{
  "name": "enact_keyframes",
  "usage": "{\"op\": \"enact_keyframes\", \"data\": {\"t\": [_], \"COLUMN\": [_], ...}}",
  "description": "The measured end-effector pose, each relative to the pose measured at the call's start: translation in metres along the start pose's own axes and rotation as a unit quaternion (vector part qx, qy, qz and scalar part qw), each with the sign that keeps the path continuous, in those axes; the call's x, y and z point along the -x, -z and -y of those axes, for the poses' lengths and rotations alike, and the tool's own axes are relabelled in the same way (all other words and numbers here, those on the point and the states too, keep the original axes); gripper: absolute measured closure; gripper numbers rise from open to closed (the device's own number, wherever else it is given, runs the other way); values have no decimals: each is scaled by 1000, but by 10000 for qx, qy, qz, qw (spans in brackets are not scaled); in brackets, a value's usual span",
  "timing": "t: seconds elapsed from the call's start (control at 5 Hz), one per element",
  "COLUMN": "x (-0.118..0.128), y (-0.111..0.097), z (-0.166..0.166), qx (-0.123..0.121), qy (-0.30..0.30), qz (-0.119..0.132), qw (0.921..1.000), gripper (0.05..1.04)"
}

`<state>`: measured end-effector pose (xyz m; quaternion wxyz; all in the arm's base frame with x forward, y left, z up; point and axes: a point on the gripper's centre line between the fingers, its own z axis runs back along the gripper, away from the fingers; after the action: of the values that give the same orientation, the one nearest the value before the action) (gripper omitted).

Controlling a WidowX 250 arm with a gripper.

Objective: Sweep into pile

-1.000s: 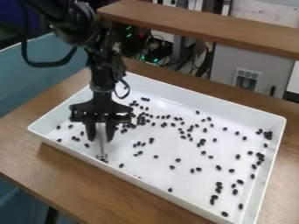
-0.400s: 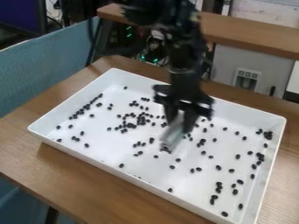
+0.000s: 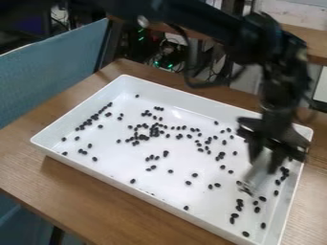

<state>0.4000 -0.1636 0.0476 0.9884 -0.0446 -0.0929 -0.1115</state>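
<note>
The wooden bench (image 3: 96,210) runs along the near side, with a white tray (image 3: 147,197) lying on it at a slant. At the tray's near right corner lies one of the dark beans (image 3: 246,234), with another further right and a loose group a little farther in. One bean sits alone close to the near wall, about mid-length.

Farther in, on the right, the tip of a pale, flat sweeper (image 3: 258,173) slants down among beans; it is blurred, and I cannot tell whether it touches the tray floor. The tool (image 3: 267,155) holds the sweeper between its fingers, above the right part of the tray. Just right of it, beans lie in a ragged line near the right wall.

Across the middle and left the beans are scattered, some single, some in small groups. The thickest cluster lies left of centre, toward the far side. A row of beans slants along the left wall, and one sits alone near the far left corner.

Beyond the tray, a blue panel (image 3: 51,67) stands at the left. The black arm (image 3: 198,19) crosses from the upper left to the right, in front of a brown shelf (image 3: 313,43) and dark cables.
</note>
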Motion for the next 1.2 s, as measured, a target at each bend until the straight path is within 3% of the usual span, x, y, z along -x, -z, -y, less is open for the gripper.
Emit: {"op": "enact_keyframes", "data": {"t": [0.4,1.0,1.2], "x": [-12,-8,-3], "y": [15,26,26], "z": [14,9,-6], "qx": [-273,-188,-338], "qy": [-286,-507,-544], "qz": [-167,-89,-354], "qw": [9991,9985,9973], "gripper": [697,697,697]}}
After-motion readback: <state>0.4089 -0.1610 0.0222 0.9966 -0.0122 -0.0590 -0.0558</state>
